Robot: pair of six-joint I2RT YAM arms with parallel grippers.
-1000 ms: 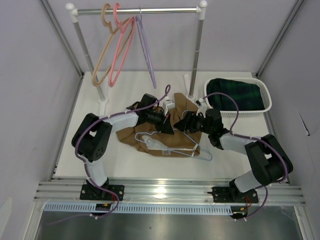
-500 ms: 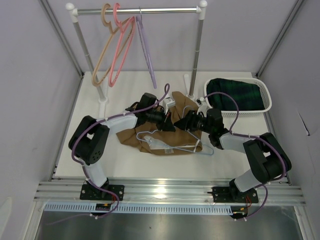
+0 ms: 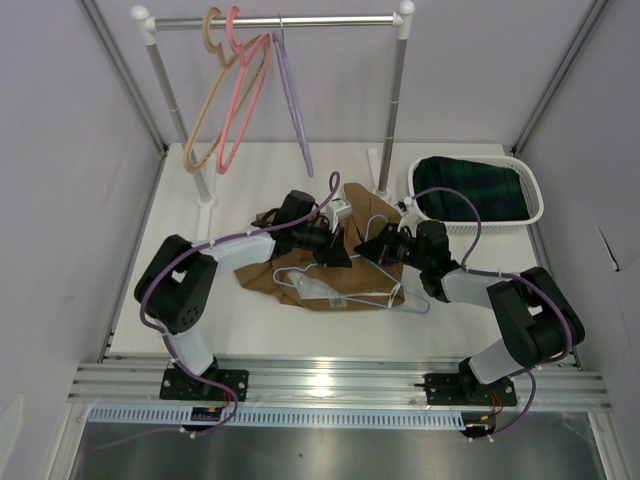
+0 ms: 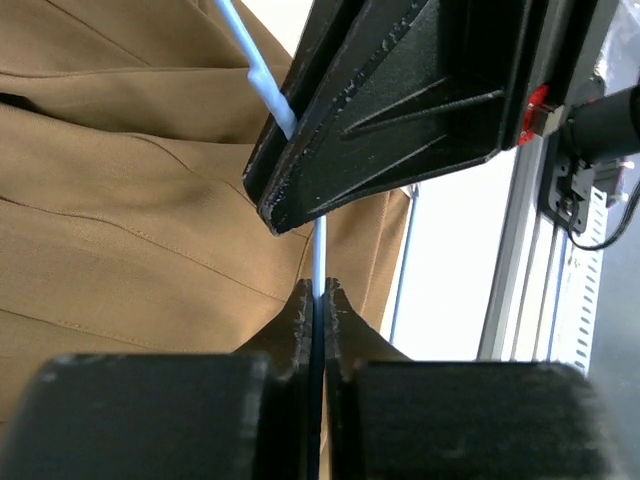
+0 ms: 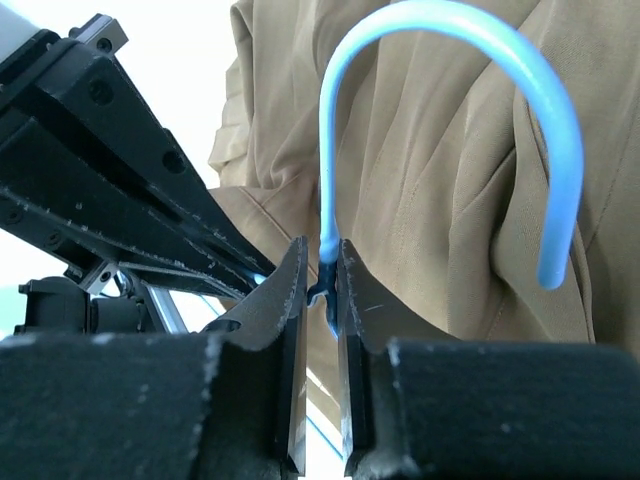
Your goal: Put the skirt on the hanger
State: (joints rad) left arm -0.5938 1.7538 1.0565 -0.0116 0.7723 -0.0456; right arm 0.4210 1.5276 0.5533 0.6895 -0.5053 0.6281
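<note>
The tan-brown skirt (image 3: 262,275) lies crumpled mid-table, between the two arms. On it rests the thin pale blue hanger (image 3: 352,295), with its hook end lifted toward the grippers. My left gripper (image 3: 340,256) reaches in from the left. In the left wrist view its jaws (image 4: 318,290) are pinched on the hanger's thin wire (image 4: 319,255) over the skirt (image 4: 130,200). My right gripper (image 3: 368,245) faces it closely from the right. Its jaws (image 5: 322,262) are shut on the hanger's neck just below the curved hook (image 5: 450,18), with skirt cloth (image 5: 440,180) behind.
A clothes rail (image 3: 300,20) at the back carries a tan hanger (image 3: 205,110), a pink hanger (image 3: 240,105) and a lavender hanger (image 3: 293,100). Its right post (image 3: 392,110) stands beside a white basket (image 3: 535,205) holding dark green plaid cloth (image 3: 470,188).
My right gripper's jaws have gone from wide apart to shut on the hanger's neck. Both grippers have stayed almost in place, and the hanger's hook end with them.
</note>
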